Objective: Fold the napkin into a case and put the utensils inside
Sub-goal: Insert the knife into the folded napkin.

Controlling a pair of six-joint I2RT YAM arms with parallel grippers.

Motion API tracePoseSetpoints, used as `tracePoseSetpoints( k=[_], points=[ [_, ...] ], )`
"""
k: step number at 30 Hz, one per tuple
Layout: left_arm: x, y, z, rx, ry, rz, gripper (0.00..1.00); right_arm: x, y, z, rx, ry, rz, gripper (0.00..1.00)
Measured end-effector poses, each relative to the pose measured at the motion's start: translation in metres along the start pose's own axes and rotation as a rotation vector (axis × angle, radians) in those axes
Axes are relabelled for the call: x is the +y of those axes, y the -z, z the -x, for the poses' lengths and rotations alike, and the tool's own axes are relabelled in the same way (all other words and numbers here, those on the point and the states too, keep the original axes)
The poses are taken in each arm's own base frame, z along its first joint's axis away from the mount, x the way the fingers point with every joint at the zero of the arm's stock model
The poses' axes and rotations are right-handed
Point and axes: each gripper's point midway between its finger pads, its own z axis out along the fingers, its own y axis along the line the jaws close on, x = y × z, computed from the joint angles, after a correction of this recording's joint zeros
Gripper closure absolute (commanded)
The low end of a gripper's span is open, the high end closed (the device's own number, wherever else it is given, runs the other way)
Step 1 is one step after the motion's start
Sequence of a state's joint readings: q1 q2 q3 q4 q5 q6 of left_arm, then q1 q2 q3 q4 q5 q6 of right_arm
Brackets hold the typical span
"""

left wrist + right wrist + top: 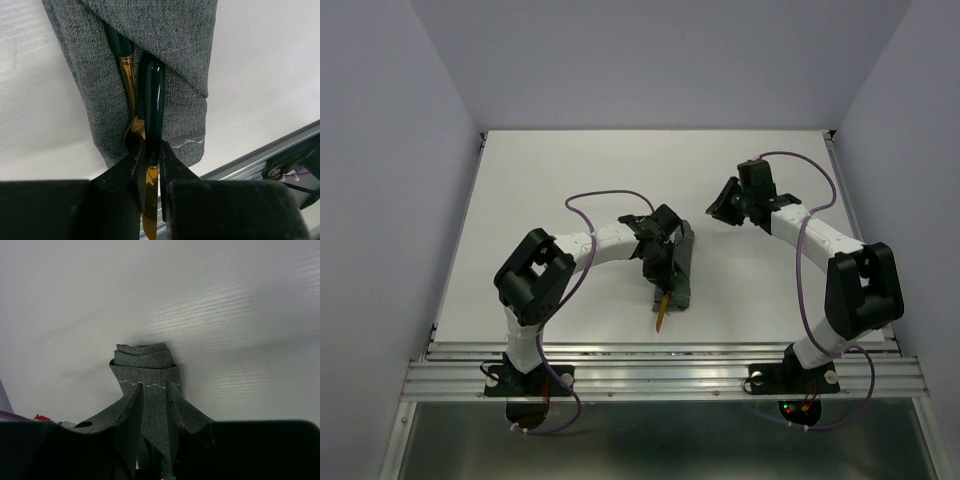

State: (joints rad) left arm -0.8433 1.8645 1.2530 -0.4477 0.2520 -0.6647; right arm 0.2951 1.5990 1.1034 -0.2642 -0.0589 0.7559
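The napkin is folded into a narrow grey-green case lying mid-table, also seen in the left wrist view. My left gripper is shut on a utensil with a dark green handle. Its gold blade pokes out toward the near edge and its handle lies in the case's slanted opening. A second utensil sits inside the case beside it. My right gripper is at the case's far end, part open and clear of the layered cloth, whose light stitching shows just beyond the fingertips.
An aluminium rail runs along the table's near edge, close to the gold blade. Pale walls stand to the left, right and back of the white table. Purple cables loop over both arms.
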Motion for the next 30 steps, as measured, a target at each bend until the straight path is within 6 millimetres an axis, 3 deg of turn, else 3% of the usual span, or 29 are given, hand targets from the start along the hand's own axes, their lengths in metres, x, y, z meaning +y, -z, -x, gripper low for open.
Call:
tracePoseSetpoints(
  k=[9,20,30],
  points=[
    [-0.011,-0.006,0.015,-0.015,0.003,-0.009,1.00,0.001,-0.003,-0.005,0.026,0.023,0.014,0.69],
    [-0.014,-0.009,0.020,-0.021,0.011,-0.008,1.00,-0.003,-0.081,-0.016,0.158,0.078,-0.010,0.69],
    [-0.014,-0.009,0.020,-0.022,0.019,-0.008,1.00,0.008,-0.113,-0.032,0.256,0.078,0.074,0.69]
  ],
)
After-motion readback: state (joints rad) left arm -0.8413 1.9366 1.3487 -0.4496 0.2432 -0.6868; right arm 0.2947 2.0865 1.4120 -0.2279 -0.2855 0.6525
